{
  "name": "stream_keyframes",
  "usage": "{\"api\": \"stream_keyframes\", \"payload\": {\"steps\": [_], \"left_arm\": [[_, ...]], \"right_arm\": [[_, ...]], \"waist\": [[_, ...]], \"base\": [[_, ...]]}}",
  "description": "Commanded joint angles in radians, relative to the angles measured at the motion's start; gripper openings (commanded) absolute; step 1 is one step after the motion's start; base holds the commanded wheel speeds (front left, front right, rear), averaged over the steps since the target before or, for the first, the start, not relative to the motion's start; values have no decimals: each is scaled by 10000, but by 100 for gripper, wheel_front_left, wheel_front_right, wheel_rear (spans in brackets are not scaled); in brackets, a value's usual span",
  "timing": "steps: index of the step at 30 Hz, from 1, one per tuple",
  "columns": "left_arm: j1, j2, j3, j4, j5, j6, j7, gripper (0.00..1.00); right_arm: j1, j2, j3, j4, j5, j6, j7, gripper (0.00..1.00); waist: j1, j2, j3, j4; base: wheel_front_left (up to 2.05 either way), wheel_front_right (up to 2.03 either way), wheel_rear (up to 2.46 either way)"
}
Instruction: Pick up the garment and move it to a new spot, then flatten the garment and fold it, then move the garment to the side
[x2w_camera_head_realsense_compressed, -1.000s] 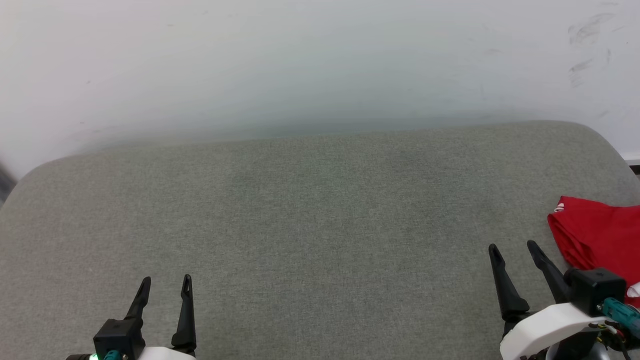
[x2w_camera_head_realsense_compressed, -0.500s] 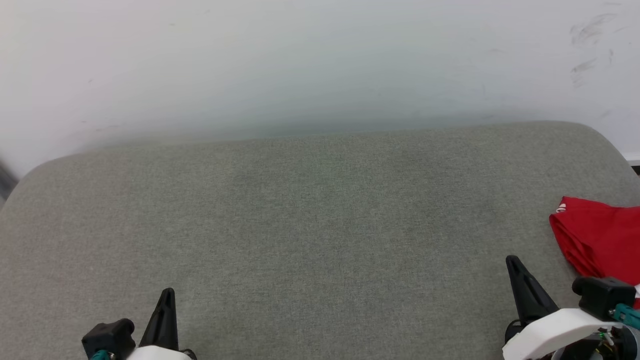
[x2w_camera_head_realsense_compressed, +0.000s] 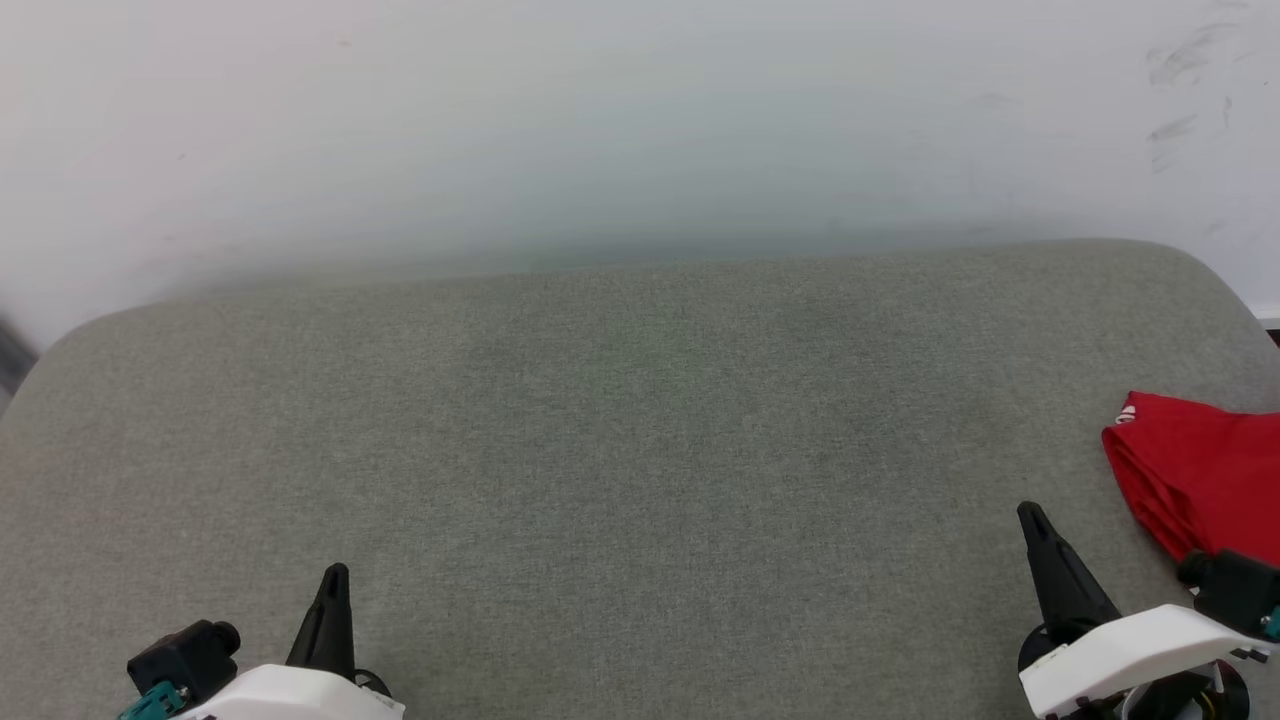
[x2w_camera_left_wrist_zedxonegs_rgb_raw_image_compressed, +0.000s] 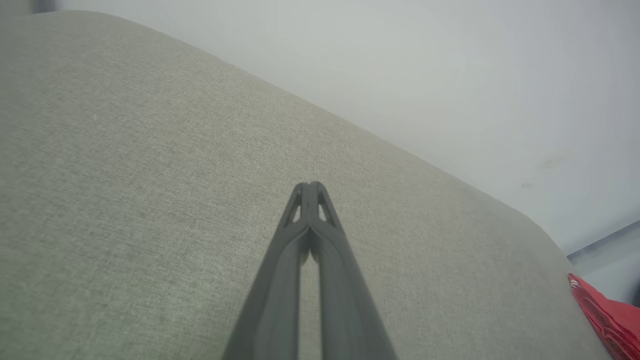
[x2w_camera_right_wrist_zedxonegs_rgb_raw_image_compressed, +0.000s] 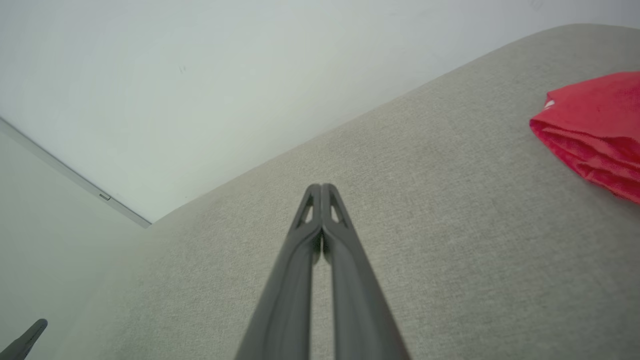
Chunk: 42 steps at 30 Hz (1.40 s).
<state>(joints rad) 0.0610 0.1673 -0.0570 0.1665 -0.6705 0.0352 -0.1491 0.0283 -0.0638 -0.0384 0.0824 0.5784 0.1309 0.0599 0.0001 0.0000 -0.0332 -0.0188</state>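
I see the folded red jersey at the frame's right edge on the grey cushion, its folded corner pointing left. The long axis is cropped, so I can't tell. Left gripper and right gripper are clenched and empty.

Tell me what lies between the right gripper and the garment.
Only bare grey cushion lies between the right gripper and the red garment, as the head and right wrist views show.

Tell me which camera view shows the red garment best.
The right wrist view: the red garment lies largest there, its stacked folds visible, though the frame edge cuts it. The head view shows it smaller at the right edge, also cut off. The left wrist view catches one corner.
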Motion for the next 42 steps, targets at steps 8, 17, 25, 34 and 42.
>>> {"api": "stream_keyframes", "payload": {"steps": [8,17,25,34,42], "left_arm": [[-473,-134,295,2,-1363,-261,378,0],[-640,-266,478,97,-2370,-441,662,0],[-795,-382,642,186,-3297,-606,923,0],[-950,-508,818,277,-4249,-775,1196,0],[-1077,-616,957,355,-5039,-918,1416,0]], "right_arm": [[-458,22,-124,121,1504,1,74,0],[-585,37,-206,306,2609,0,133,0],[-704,51,-281,482,3629,0,186,0],[-820,66,-358,658,4676,0,249,0],[-919,79,-422,804,5541,-1,286,0]], "waist": [[-1,0,32,17],[-1,0,60,31],[-1,0,89,46],[-1,0,121,63],[-1,0,150,78]], "base": [[0,0,0],[0,0,0],[0,0,0],[0,0,0],[0,0,0]]}}
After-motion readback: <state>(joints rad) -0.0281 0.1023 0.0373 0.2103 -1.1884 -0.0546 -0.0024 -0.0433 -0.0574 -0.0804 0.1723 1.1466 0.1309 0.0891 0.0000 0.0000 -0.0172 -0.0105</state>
